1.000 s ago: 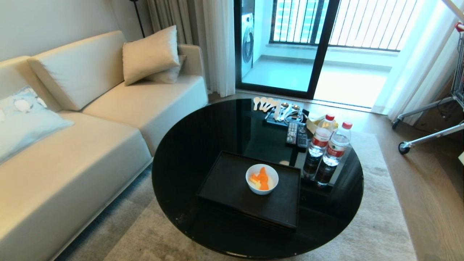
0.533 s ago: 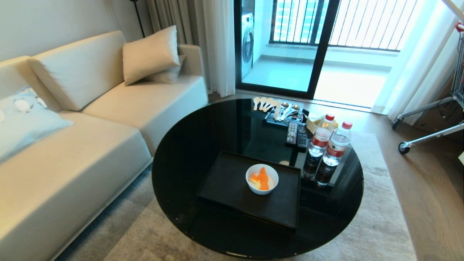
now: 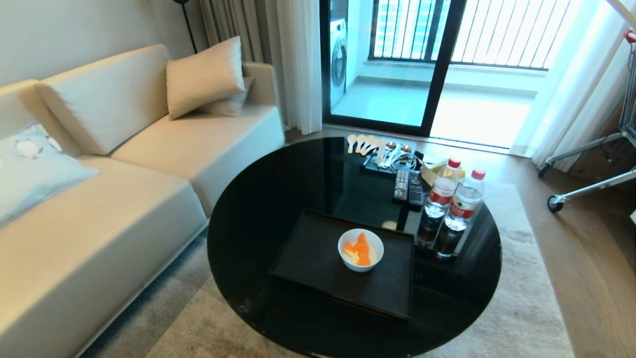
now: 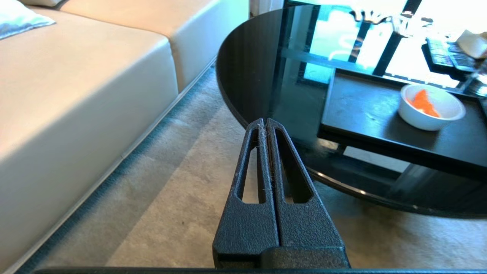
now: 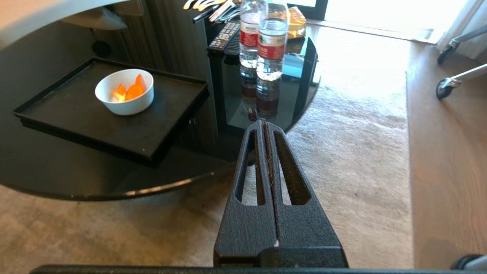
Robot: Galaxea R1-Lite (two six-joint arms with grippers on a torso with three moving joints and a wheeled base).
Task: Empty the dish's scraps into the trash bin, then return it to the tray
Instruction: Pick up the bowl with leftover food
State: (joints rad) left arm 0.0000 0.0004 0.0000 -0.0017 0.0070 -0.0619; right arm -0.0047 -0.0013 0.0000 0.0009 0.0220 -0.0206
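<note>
The dish, a small, deep-sided, glossy white bowl, is seen standing upright on the tray, toward its right-hand part in the head view. The scraps, orange slices with a few pale yellow pieces, are contained within it. The tray is shown as a flat, matte black rectangle with a low raised rim, laid on the round, glossy black table, whose near edge is cut off by the bottom of the head view. Two clear water bottles with red caps are placed just beside the tray's right edge; behind them, remote controls and a row of spoons are laid near the table's far side, the small items among them being hard to make out. A cream sofa with cushions is set to the left, and a beige rug lies under the table. Neither arm is seen in the head view. The left gripper is held low over the rug, short of the table's near edge, its textured black fingers pressed together and empty. The right gripper is posed likewise before the table's edge, fingers closed on nothing. No trash bin is visible in any view.
</note>
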